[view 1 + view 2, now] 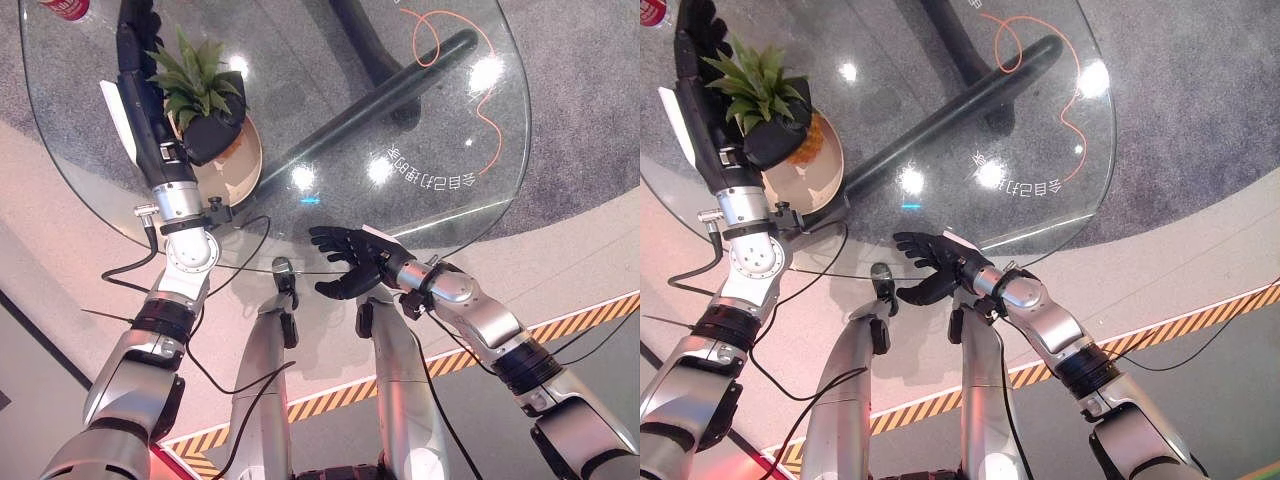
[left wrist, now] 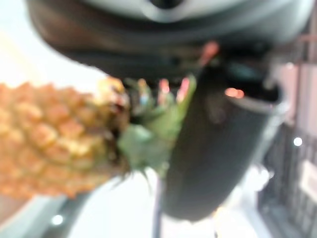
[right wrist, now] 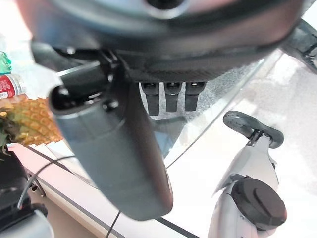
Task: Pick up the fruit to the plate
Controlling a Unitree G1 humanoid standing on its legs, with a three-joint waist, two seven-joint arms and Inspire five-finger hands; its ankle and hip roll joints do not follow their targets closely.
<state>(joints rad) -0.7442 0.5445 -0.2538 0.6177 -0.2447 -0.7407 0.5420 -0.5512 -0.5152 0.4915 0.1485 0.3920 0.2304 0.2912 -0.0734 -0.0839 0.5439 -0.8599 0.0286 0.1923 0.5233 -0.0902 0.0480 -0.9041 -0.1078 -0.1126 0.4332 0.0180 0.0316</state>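
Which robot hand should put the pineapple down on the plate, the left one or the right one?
Probably the left hand. It is already open beside the pineapple, right over the plate. The right hand is open and holds nothing, at the near edge of the glass table, apart from the plate.

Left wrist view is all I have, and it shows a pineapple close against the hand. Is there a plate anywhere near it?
Observer: Yes. The head views show a tan plate on the glass table, just beneath the pineapple. I can't tell whether they touch.
Operator: Is the hand gripping the fruit?
Observer: The left hand has its fingers straight beside the pineapple.
Operator: Where's the other hand?
Observer: The right hand is open at the table's near edge, well apart from the plate.
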